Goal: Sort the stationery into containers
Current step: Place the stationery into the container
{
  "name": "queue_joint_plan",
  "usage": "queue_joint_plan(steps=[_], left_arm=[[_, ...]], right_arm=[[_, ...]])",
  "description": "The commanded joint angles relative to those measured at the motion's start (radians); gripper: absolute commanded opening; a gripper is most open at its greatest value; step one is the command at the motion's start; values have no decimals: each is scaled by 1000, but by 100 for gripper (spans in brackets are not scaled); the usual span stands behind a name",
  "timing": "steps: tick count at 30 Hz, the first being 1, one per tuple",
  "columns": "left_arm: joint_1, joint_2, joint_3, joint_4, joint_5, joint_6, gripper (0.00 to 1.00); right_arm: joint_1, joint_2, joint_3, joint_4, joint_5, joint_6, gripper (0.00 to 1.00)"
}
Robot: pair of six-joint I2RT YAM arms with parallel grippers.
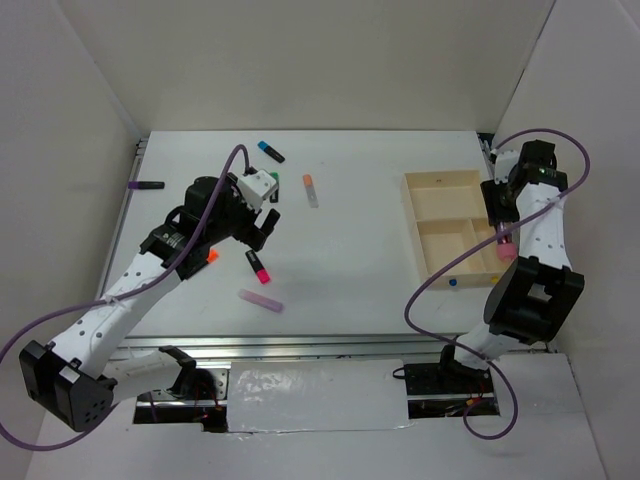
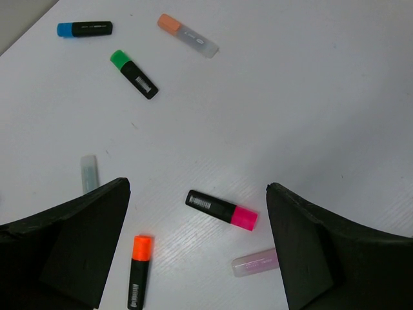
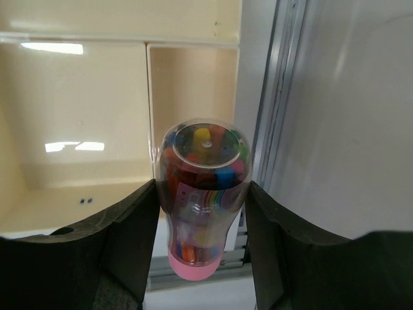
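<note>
Several highlighters lie on the white table at the left: blue-capped (image 1: 270, 151), pale with an orange end (image 1: 311, 190), purple (image 1: 146, 185), black with pink (image 1: 258, 266), and a pale pink one (image 1: 261, 300). My left gripper (image 1: 258, 225) hangs open above them. In its wrist view, between the wide fingers (image 2: 77, 239), lie the pink-black highlighter (image 2: 221, 208), an orange-black one (image 2: 139, 271) and the pale pink one (image 2: 256, 262). My right gripper (image 3: 201, 226) is shut on a clear pink-capped tube (image 3: 203, 194) full of coloured pens, held over the right edge of the wooden tray (image 1: 440, 178).
Farther off in the left wrist view lie a green highlighter (image 2: 134, 74), the blue one (image 2: 84, 29) and a pale one (image 2: 89, 172). The tray's compartments (image 3: 77, 129) look bare. A metal rail (image 3: 274, 97) and the white side wall run right beside the tray.
</note>
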Motion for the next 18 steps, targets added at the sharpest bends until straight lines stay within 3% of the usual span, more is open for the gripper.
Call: queue_joint_plan(steps=[1, 18], left_arm=[[0, -32, -12, 56, -28, -33, 99], [-3, -35, 6, 58, -103, -47, 99]], right_arm=[[19, 25, 6, 134, 49, 31, 0], [51, 44, -149, 306, 66, 54, 0]])
